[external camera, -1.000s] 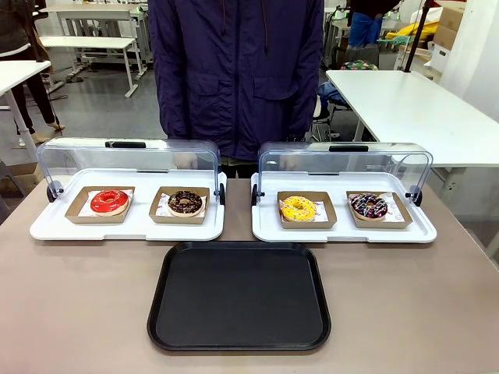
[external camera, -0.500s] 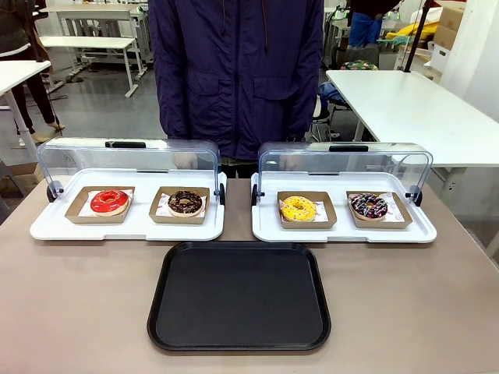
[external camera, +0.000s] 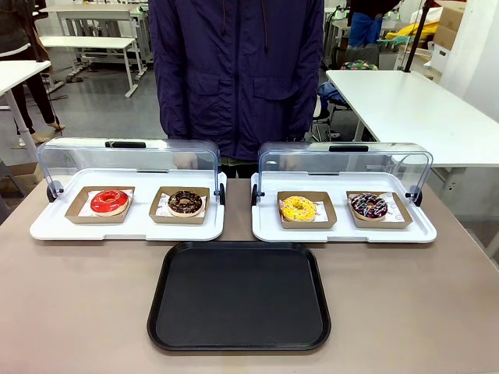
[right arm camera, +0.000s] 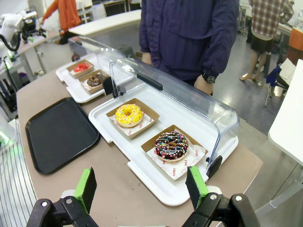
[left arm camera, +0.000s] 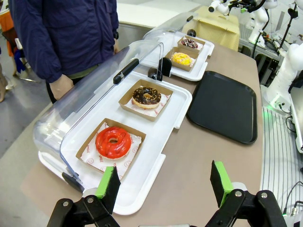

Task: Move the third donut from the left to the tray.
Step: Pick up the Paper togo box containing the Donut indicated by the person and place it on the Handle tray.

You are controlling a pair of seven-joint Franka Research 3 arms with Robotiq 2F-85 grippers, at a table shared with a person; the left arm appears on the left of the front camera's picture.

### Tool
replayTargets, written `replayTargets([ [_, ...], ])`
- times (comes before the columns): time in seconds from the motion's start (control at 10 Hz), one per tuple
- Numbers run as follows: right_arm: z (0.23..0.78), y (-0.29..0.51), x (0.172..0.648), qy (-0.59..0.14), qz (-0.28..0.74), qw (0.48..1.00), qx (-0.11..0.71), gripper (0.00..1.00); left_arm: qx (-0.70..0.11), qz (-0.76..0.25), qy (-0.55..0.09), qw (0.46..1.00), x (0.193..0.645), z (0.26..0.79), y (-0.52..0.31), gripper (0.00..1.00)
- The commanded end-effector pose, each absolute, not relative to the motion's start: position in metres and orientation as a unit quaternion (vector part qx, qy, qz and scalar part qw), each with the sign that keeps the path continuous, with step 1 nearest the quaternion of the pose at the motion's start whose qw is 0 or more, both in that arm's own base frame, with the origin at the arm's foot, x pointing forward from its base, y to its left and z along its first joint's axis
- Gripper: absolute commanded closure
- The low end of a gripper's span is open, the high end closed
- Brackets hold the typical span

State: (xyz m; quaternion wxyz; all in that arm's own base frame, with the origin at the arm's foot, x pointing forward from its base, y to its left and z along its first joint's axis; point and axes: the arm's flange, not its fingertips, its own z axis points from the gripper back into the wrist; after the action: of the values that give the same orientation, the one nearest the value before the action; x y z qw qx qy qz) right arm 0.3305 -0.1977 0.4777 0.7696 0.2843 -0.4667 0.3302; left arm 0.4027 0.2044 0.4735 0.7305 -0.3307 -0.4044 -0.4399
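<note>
The third donut [external camera: 298,207], yellow-glazed in a brown cardboard holder, sits on the left half of the right white tray; it also appears as the yellow donut [right arm camera: 129,115] and, far off, the yellow donut [left arm camera: 181,58]. The black tray [external camera: 239,296] lies empty at the table's front middle, seen too as the black tray [right arm camera: 60,134] and the black tray [left arm camera: 225,105]. My left gripper [left arm camera: 164,184] hovers open above the table near the red donut [left arm camera: 113,142]. My right gripper [right arm camera: 141,188] is open, above the table edge near the sprinkled chocolate donut [right arm camera: 171,145].
Two white trays [external camera: 128,226] [external camera: 343,231] with raised clear lids hold a red donut [external camera: 109,201], a chocolate donut [external camera: 185,202] and a dark sprinkled donut [external camera: 368,206]. A person in a dark jacket [external camera: 236,74] stands at the far edge, hands behind the lids.
</note>
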Motion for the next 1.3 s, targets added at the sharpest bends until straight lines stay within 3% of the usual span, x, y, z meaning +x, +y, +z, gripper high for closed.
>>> replayTargets([
  [0.0, 0.4786, -0.1983, 0.3336, -0.481, 0.335, 0.760, 0.281, 0.00, -0.332, -0.445, -0.407, 0.725, 0.4015, 0.4759, 0.2050, 0.00],
  [1.2, 0.4786, -0.1983, 0.3336, -0.481, 0.335, 0.760, 0.281, 0.00, -0.332, -0.445, -0.407, 0.725, 0.4015, 0.4759, 0.2050, 0.00],
])
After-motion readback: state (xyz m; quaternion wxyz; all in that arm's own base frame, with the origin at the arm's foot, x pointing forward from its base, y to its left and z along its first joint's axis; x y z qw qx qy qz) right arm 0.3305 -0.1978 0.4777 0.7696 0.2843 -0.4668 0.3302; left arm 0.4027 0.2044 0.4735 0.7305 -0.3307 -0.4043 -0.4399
